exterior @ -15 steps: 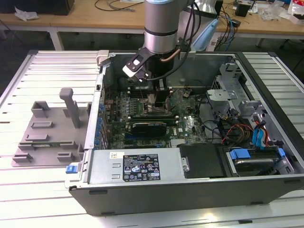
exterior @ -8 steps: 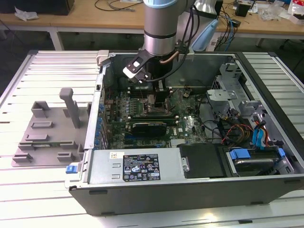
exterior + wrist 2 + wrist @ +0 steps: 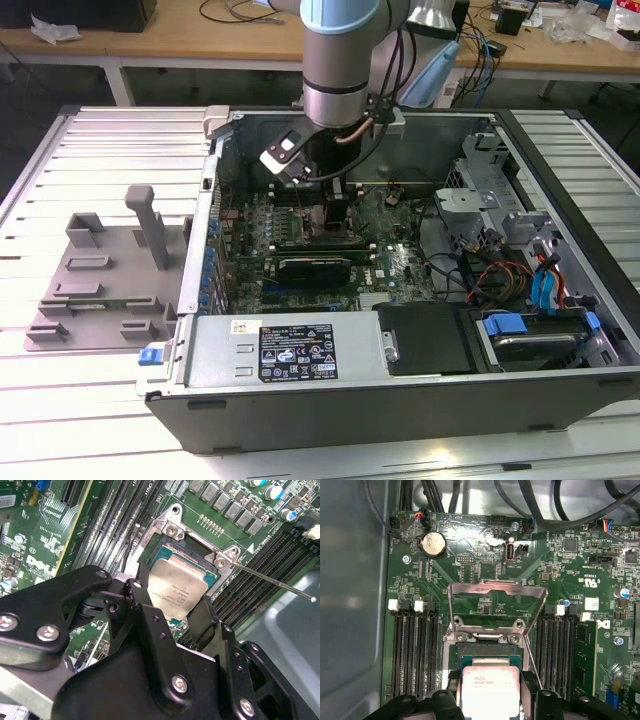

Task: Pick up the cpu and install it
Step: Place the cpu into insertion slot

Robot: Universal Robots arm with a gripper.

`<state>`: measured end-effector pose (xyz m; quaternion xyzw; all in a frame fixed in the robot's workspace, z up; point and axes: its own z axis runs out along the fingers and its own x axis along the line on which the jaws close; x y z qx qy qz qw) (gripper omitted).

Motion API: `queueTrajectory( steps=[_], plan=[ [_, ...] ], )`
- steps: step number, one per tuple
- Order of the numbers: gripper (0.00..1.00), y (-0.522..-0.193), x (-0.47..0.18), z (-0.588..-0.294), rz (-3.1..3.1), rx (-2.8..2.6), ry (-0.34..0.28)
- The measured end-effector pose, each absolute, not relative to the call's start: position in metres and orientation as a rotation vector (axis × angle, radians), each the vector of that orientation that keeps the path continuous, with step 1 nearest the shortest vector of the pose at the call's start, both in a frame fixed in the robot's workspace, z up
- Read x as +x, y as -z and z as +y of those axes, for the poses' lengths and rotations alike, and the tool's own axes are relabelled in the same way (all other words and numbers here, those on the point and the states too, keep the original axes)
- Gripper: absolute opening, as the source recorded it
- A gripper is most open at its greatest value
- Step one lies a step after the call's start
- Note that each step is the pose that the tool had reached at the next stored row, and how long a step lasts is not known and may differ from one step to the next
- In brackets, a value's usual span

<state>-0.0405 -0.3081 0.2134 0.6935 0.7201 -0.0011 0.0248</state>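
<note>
The cpu (image 3: 175,591), a flat square chip with a silver-grey metal top, lies level over the open socket (image 3: 172,555) on the green motherboard (image 3: 470,560). My gripper (image 3: 174,605) has its black fingers (image 3: 145,587) pressed against two opposite edges of the chip. In the first wrist view the cpu (image 3: 490,692) sits between the fingers of my gripper (image 3: 491,685), just below the raised metal load plate (image 3: 495,592). I cannot tell whether the chip rests in the socket or hovers just above it. In the exterior view my gripper (image 3: 335,212) reaches down into the open computer case (image 3: 300,350).
The thin socket lever (image 3: 272,582) sticks out beside the socket. Memory slots (image 3: 417,650) flank it, and one holds a green memory stick (image 3: 585,655). A grey fixture tray (image 3: 90,280) lies at the exterior view's left. Drive cage and cables (image 3: 530,290) fill the case's right side.
</note>
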Motion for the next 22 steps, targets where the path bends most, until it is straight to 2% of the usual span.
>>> queueTrajectory(
  steps=[22],
  plan=[
    [0.55, -0.199, -0.039, -0.309, 2.201, 2.172, 0.004]
  ],
)
